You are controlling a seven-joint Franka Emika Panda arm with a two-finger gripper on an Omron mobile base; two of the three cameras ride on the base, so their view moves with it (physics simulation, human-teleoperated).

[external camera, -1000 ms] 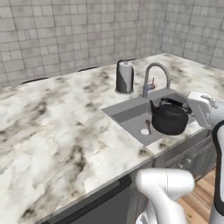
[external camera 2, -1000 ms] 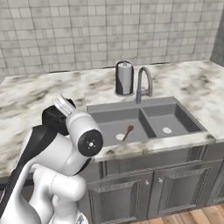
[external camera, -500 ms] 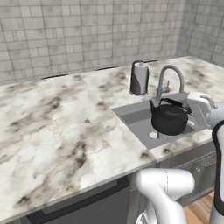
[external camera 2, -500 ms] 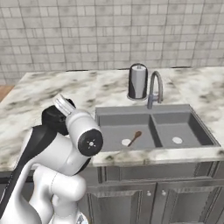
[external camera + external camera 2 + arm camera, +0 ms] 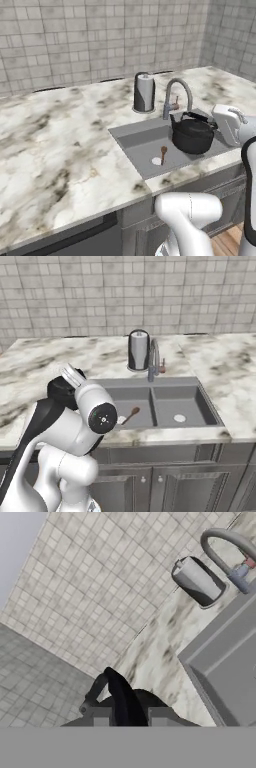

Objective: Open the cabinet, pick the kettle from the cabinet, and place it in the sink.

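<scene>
While the black kettle (image 5: 192, 135) hangs in front of the sink (image 5: 145, 145) at the right of the left base view, the hand (image 5: 125, 716) is closed tight on its arched handle, as the hand view shows at bottom centre, where the dark handle runs up between the two fingertips (image 5: 100, 716) and the round lid sits just behind them. In the left base view the kettle sits in the right half of the frame, its body covering the far part of the sink, with the white wrist of the arm just to its right. In the right base view the kettle (image 5: 60, 390) is mostly hidden behind the white arm at centre left, only a dark patch showing beside the sink's left edge. The sink (image 5: 200, 401) is a grey double basin with a centre divider, set into a marbled worktop (image 5: 55, 150). A small wooden spoon (image 5: 163, 151) lies in the left basin near the drain, seen also in the right base view (image 5: 131, 415). A curved faucet (image 5: 176, 95) rises at the back rim of the sink, and in the hand view its arch (image 5: 227, 542) appears at upper right. Just beside the faucet stands a paper towel roll (image 5: 144, 92) in a dark holder on the worktop, near the grey tiled wall (image 5: 100, 40); it shows at centre top in the right base view (image 5: 138, 350) and tilted at upper right in the hand view (image 5: 197, 581).
</scene>
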